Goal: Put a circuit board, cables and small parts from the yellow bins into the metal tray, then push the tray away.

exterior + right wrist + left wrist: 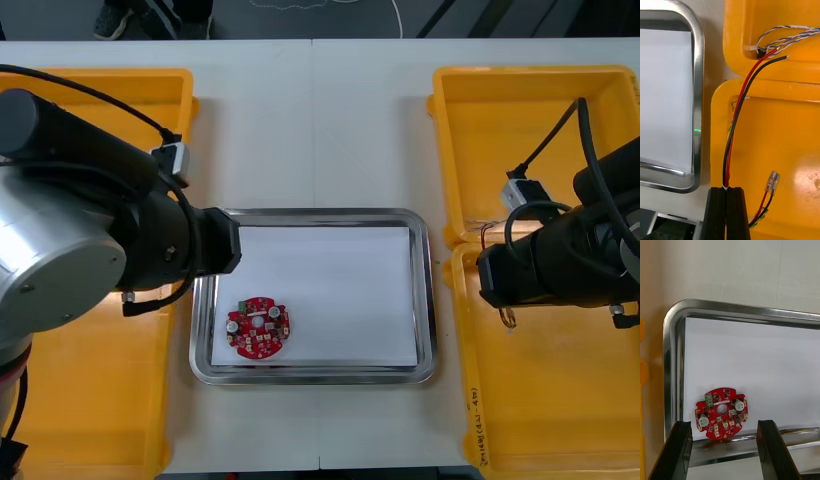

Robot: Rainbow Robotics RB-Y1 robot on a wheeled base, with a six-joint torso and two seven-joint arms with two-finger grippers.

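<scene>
Circuit board (259,327) in tray (426,300) (white inside), right gripper (727,190) pinching cable (738,108)

We lose the red and black cable (738,112) where it passes between the right gripper's (727,189) fingers (739,210) (its lower run hidden). The picture's edge cuts off the twisted blue and white cable (790,35) and the metal tray (698,112).

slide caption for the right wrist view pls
Right end effector shut on a red and black cable at a yellow bin's edge, beside the metal tray.
</scene>
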